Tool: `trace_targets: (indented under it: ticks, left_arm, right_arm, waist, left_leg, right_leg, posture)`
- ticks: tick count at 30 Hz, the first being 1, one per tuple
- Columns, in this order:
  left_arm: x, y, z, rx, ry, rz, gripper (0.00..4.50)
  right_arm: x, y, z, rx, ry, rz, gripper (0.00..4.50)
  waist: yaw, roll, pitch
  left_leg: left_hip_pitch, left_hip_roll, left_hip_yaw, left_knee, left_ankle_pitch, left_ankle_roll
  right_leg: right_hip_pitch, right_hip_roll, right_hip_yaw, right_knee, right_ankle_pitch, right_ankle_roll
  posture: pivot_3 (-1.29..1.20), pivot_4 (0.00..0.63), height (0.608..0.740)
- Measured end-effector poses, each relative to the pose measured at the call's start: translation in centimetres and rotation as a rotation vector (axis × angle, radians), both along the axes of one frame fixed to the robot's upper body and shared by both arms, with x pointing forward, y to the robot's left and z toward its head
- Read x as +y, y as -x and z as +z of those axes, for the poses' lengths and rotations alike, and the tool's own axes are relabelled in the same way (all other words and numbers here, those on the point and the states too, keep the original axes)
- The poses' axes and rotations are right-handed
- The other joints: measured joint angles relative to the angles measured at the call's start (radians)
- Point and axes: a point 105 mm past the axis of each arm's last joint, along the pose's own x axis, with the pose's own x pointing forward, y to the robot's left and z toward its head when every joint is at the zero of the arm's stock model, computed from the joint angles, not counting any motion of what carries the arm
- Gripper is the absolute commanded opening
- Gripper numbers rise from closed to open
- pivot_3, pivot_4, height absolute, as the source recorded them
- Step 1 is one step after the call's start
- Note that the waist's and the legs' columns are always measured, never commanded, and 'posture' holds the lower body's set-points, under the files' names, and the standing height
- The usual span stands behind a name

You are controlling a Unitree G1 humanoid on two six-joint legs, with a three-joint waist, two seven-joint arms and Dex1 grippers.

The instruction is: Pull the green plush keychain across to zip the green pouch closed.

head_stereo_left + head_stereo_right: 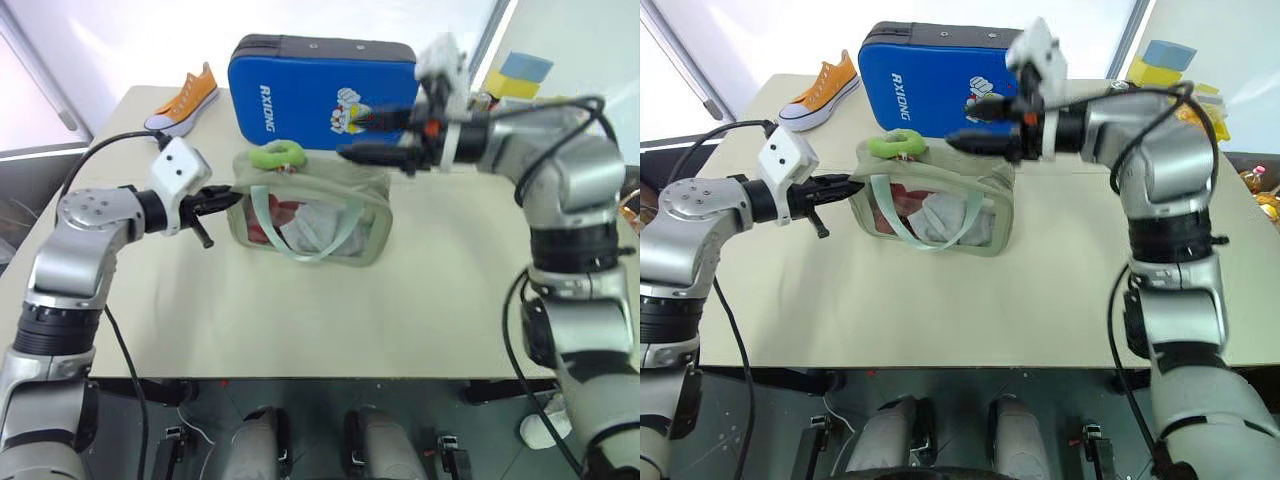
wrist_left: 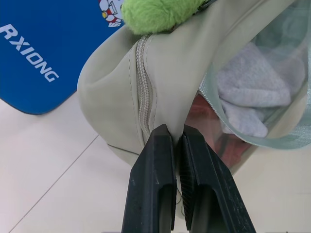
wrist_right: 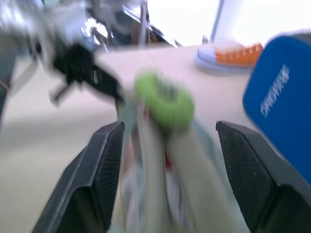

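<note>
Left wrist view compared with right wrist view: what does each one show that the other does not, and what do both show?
The left wrist view alone shows the zipper teeth and grey fabric behind the clear window.

The right wrist view alone shows the orange shoe and the right tool open, holding nothing.

Both show the green plush keychain, the pouch, the blue case, the table and the left tool at the end of the pouch.

One green pouch (image 1: 308, 205), one green plush keychain (image 1: 278, 154), one blue hard case (image 1: 320, 90) and one orange sneaker (image 1: 183, 100) sit on the surface (image 1: 300, 310). Two end effectors reach in: left end effector (image 1: 222, 200), right end effector (image 1: 362, 135).
</note>
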Motion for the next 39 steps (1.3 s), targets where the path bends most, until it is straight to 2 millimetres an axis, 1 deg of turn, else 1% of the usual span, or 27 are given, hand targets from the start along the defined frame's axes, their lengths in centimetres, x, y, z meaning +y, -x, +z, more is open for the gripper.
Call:
trace_targets:
  ticks: [2, 3, 4, 7, 9, 11, 14, 17, 18, 19, 20, 22, 23, 24, 25, 26, 28, 30, 32, 35, 39]
  left_arm:
    - [0.0, 0.1, 0.0, -0.005, -0.009, -0.001, 0.00]
    - [0.0, 0.1, 0.0, -0.007, -0.012, -0.004, 0.00]
    - [-0.1, 0.1, 0.0, -0.009, -0.014, -0.008, 0.00]
    - [-0.2, 0.2, 0.1, -0.018, -0.017, -0.016, 0.00]
    - [-0.3, 0.3, 0.0, -0.023, -0.023, -0.020, 0.00]
    - [-0.3, 0.5, -0.2, -0.026, -0.028, -0.018, 0.00]
    - [-0.2, 0.8, -0.2, -0.030, -0.034, -0.012, 0.00]
    - [-0.2, 0.8, -0.3, -0.031, -0.034, -0.005, 0.00]
    - [-0.2, 0.9, -0.3, -0.030, -0.034, -0.004, 0.00]
    - [-0.2, 0.9, -0.3, -0.030, -0.033, -0.002, 0.00]
    - [-0.2, 0.9, -0.3, -0.031, -0.033, -0.001, 0.00]
    - [-0.2, 0.9, -0.3, -0.032, -0.033, 0.000, 0.00]
    - [-0.2, 0.9, -0.3, -0.032, -0.033, 0.000, 0.00]
    - [-0.2, 0.8, -0.3, -0.032, -0.034, 0.000, 0.00]
    - [-0.2, 0.8, -0.3, -0.032, -0.034, 0.000, 0.00]
    - [-0.3, 0.7, -0.2, -0.033, -0.033, -0.002, 0.00]
    - [-0.4, 0.7, -0.2, -0.037, -0.032, -0.007, 0.00]
    - [-0.4, 0.6, -0.1, -0.038, -0.032, -0.007, 0.00]
    - [-0.3, 0.5, -0.2, -0.037, -0.031, -0.004, 0.00]
    - [-0.1, 0.4, -0.2, -0.034, -0.033, 0.002, 0.00]
    - [-0.2, 0.5, -0.2, -0.032, -0.033, -0.001, 0.00]
  right_arm:
    - [1.9, -1.3, -0.4, 0.061, -0.046, -0.009, 3.20]
    - [3.4, -2.4, -1.4, 0.108, -0.042, -0.029, 3.20]
    - [4.2, -3.0, -2.3, 0.131, -0.026, -0.043, 3.20]
    - [5.5, -4.1, -4.0, 0.166, 0.019, -0.069, 3.20]
    - [6.0, -4.7, -5.0, 0.174, 0.052, -0.081, 3.20]
    - [6.1, -5.0, -5.5, 0.170, 0.087, -0.087, 3.20]
    - [6.2, -5.0, -6.0, 0.135, 0.137, -0.082, 3.20]
    - [6.3, -5.0, -6.0, 0.109, 0.155, -0.076, 3.20]
    - [6.3, -5.0, -5.9, 0.109, 0.154, -0.074, 2.68]
    - [6.4, -4.9, -5.9, 0.110, 0.151, -0.069, 2.34]
    - [6.4, -4.9, -5.9, 0.111, 0.151, -0.063, 1.91]
    - [6.3, -4.9, -5.9, 0.106, 0.153, -0.059, 0.83]
    - [6.3, -4.9, -5.8, 0.102, 0.153, -0.059, 0.83]
    - [6.3, -4.9, -5.8, 0.100, 0.154, -0.059, 0.35]
    - [6.2, -4.9, -5.8, 0.099, 0.156, -0.061, 0.23]
    - [5.6, -5.0, -5.5, 0.094, 0.157, -0.077, 0.02]
    - [3.5, -5.1, -3.9, 0.057, 0.151, -0.130, 0.02]
    - [0.9, -5.0, -2.4, -0.018, 0.172, -0.200, 0.02]
    - [-1.6, -4.9, -1.5, -0.089, 0.210, -0.280, 0.02]
    - [-5.1, -4.6, -1.4, -0.146, 0.276, -0.395, 0.02]
    - [-8.6, -3.6, -1.7, -0.206, 0.377, -0.520, 0.02]
  waist:
    - [-0.001, 0.000, 0.000]
    - [-0.002, 0.000, 0.000]
    - [0.000, 0.000, 0.000]
    - [0.003, 0.000, 0.000]
    - [0.001, 0.000, 0.000]
    - [0.000, 0.000, 0.000]
    - [-0.001, 0.000, 0.000]
    - [-0.001, 0.000, 0.000]
    - [-0.001, 0.000, 0.000]
    - [-0.001, 0.000, 0.000]
    - [-0.002, 0.000, 0.000]
    - [-0.002, 0.000, 0.000]
    - [-0.002, 0.000, 0.000]
    - [-0.002, 0.000, 0.000]
    - [-0.002, 0.000, 0.000]
    - [0.001, 0.000, 0.000]
    - [0.005, 0.000, 0.000]
    - [0.005, 0.000, 0.000]
    - [0.002, 0.000, 0.000]
    - [0.000, 0.000, 0.000]
    - [0.003, 0.000, 0.000]
  left_leg:
    - [0.000, 0.000, 0.000, 0.000, 0.000, 0.000]
    - [0.000, 0.000, 0.000, 0.000, 0.000, 0.000]
    - [0.000, 0.000, 0.000, 0.000, 0.000, 0.000]
    - [-0.003, -0.002, 0.000, 0.000, 0.000, 0.000]
    - [-0.004, -0.003, 0.000, 0.000, 0.000, 0.001]
    - [-0.004, -0.003, 0.000, 0.000, 0.000, 0.001]
    - [-0.003, -0.003, 0.000, 0.000, 0.000, 0.001]
    - [-0.003, -0.003, 0.000, 0.000, 0.000, 0.001]
    - [-0.003, -0.003, 0.000, 0.000, 0.000, 0.000]
    - [-0.003, -0.003, 0.000, 0.000, 0.000, 0.001]
    - [-0.003, -0.003, 0.000, 0.000, 0.000, 0.001]
    - [-0.003, -0.003, 0.000, 0.000, 0.000, 0.001]
    - [-0.003, -0.003, 0.000, 0.000, 0.000, 0.001]
    - [-0.003, -0.003, 0.000, 0.000, 0.000, 0.001]
    - [-0.003, -0.002, 0.000, 0.000, 0.000, 0.001]
    - [-0.003, -0.003, -0.001, 0.000, 0.000, 0.001]
    - [-0.004, -0.003, -0.001, 0.000, 0.000, 0.001]
    - [-0.004, -0.003, -0.001, 0.000, -0.001, 0.001]
    - [-0.004, -0.003, -0.001, 0.000, -0.001, 0.001]
    - [-0.003, -0.003, -0.001, 0.000, -0.001, 0.001]
    - [-0.003, -0.003, 0.000, 0.000, -0.001, 0.001]
  right_leg:
    - [0.000, 0.000, 0.000, 0.000, 0.000, 0.000]
    - [0.000, 0.000, 0.000, 0.000, 0.000, 0.000]
    - [0.000, 0.000, 0.000, 0.000, 0.000, 0.000]
    - [-0.002, -0.002, 0.000, 0.000, 0.000, 0.000]
    - [-0.002, -0.003, 0.000, 0.000, 0.000, 0.000]
    - [-0.002, -0.003, 0.000, 0.000, 0.000, 0.000]
    - [-0.002, -0.003, -0.001, 0.000, 0.000, 0.000]
    - [-0.002, -0.003, -0.001, 0.000, 0.000, 0.000]
    - [-0.002, -0.003, -0.001, 0.000, 0.000, 0.000]
    - [-0.002, -0.003, -0.001, 0.000, 0.000, 0.000]
    - [-0.002, -0.003, -0.001, 0.000, 0.000, 0.000]
    - [-0.002, -0.003, -0.001, 0.000, 0.000, 0.000]
    - [-0.002, -0.003, -0.001, 0.000, 0.000, 0.000]
    - [-0.002, -0.003, -0.001, 0.000, 0.000, 0.000]
    - [-0.002, -0.003, -0.001, 0.000, 0.000, 0.000]
    - [-0.002, -0.003, -0.001, 0.000, 0.000, 0.000]
    - [-0.002, -0.003, -0.001, 0.000, 0.000, 0.000]
    - [-0.002, -0.004, -0.001, -0.001, 0.000, 0.000]
    - [-0.002, -0.004, -0.001, -0.001, 0.000, 0.000]
    - [-0.002, -0.003, -0.001, 0.000, 0.000, 0.000]
    - [-0.002, -0.004, -0.001, 0.000, 0.000, 0.000]
  posture:
    - [0.00, 0.150, 0.740]
    - [0.00, 0.150, 0.740]
    - [0.00, 0.150, 0.740]
    - [0.00, 0.150, 0.740]
    - [0.00, 0.150, 0.740]
    - [0.00, 0.150, 0.740]
    - [0.00, 0.150, 0.740]
    - [0.00, 0.150, 0.740]
    - [0.00, 0.150, 0.740]
    - [0.00, 0.150, 0.740]
    - [0.00, 0.150, 0.740]
    - [0.00, 0.150, 0.740]
    - [0.00, 0.150, 0.740]
    - [0.00, 0.150, 0.740]
    - [0.00, 0.150, 0.740]
    - [0.00, 0.150, 0.740]
    - [0.00, 0.150, 0.740]
    - [0.00, 0.150, 0.740]
    - [0.00, 0.150, 0.740]
    - [0.00, 0.150, 0.740]
    - [0.00, 0.150, 0.740]
